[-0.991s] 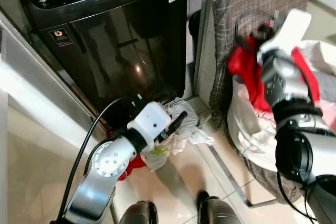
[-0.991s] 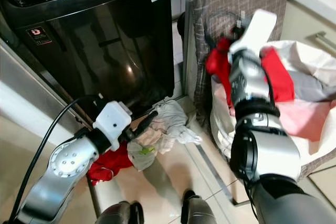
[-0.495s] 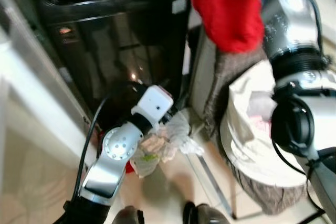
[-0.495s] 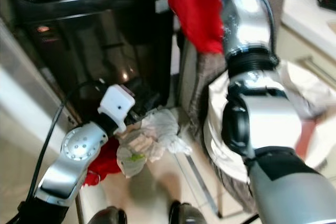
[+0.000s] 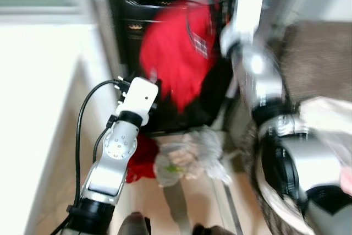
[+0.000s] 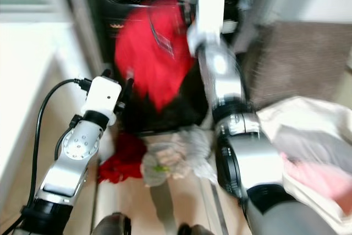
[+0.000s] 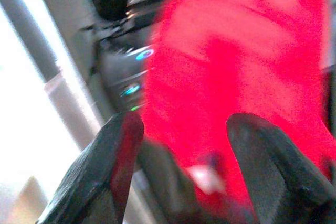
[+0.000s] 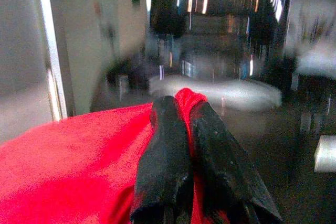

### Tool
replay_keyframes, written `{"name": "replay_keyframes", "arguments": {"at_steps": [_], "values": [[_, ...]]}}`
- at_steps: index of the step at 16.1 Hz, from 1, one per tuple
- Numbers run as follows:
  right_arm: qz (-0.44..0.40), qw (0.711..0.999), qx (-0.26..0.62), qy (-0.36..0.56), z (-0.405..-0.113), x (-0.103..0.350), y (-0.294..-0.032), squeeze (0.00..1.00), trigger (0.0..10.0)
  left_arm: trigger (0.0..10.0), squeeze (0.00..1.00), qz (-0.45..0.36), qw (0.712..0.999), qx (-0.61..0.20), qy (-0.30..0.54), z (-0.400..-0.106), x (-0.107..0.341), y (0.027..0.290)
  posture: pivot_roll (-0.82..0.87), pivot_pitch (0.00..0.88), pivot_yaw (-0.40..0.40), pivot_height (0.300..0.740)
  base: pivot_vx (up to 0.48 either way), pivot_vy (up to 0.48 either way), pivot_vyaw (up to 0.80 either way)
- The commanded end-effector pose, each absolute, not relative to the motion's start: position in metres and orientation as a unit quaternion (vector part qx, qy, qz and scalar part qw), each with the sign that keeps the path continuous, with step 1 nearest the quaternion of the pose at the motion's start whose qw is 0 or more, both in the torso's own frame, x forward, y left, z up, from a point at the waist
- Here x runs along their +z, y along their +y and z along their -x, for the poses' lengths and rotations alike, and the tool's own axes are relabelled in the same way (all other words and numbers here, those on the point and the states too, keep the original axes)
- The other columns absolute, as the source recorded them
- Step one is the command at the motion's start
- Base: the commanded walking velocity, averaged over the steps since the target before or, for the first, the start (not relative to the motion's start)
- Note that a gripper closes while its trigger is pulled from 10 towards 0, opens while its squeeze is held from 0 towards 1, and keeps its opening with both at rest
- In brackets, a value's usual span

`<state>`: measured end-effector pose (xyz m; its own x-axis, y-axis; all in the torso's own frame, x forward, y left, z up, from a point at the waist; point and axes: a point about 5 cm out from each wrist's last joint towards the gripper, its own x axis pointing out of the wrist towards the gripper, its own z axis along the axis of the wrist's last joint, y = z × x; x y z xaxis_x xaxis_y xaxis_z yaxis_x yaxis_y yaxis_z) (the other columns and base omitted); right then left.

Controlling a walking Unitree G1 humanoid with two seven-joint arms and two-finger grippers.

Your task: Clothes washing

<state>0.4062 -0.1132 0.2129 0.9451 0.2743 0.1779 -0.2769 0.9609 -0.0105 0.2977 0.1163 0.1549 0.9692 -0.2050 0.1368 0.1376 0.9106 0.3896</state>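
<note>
A red garment (image 5: 176, 61) hangs in front of the black washing machine (image 5: 212, 100), just below its open top. My right gripper (image 8: 181, 106) is shut on the garment's top edge, and my right arm (image 5: 250, 53) is raised high beside the machine. The machine's pale drum opening (image 8: 226, 90) lies beyond the fingertips. My left gripper (image 7: 184, 129) is open, low beside the machine, and points at the hanging red cloth with nothing held. On the floor at the machine's foot lie pale clothes (image 5: 192, 158) and a red piece (image 5: 142, 160).
A laundry bag (image 6: 308, 136) with pale and pink clothes stands at the right, against a brown checked cover (image 6: 300, 53). A white counter or wall (image 5: 38, 108) runs along the left. My feet (image 5: 137, 227) stand on the tiled floor just behind the clothes pile.
The right arm has carried the red garment from the laundry bag up and leftward to the washing machine's front. The view has swung left and is blurred. The left arm has risen slightly.
</note>
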Motion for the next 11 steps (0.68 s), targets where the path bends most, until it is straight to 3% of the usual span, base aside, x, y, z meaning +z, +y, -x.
{"name": "replay_keyframes", "arguments": {"at_steps": [1, 6, 8, 11], "values": [[0.023, 0.995, 0.082, -0.058, -0.402, 0.187, -0.142, 0.00, 0.0, 10.0, 0.00, -0.197, 0.972, -0.097, -0.085, -0.300, 0.155, 0.112, 0.09, 0.003, -0.067, 0.740, 0.000, 0.000, 0.50], [0.161, 0.985, 0.014, 0.058, -0.368, 0.103, -0.181, 0.00, 0.0, 10.0, 0.00, -0.224, 0.965, -0.109, -0.082, -0.302, 0.152, 0.107, 0.05, 0.011, -0.040, 0.740, 0.000, 0.000, 0.49], [0.131, 0.983, 0.032, 0.121, -0.353, 0.071, -0.174, 0.00, 0.0, 10.0, 0.00, -0.234, 0.963, -0.108, -0.074, -0.304, 0.150, 0.105, 0.05, 0.012, -0.030, 0.740, 0.000, -0.390, 0.00], [0.101, 0.986, 0.062, 0.115, -0.350, 0.067, -0.155, 0.00, 0.0, 10.0, 0.00, -0.225, 0.968, -0.103, -0.039, -0.305, 0.140, 0.106, 0.04, 0.016, -0.026, 0.740, 0.000, -0.480, 0.00]]}}
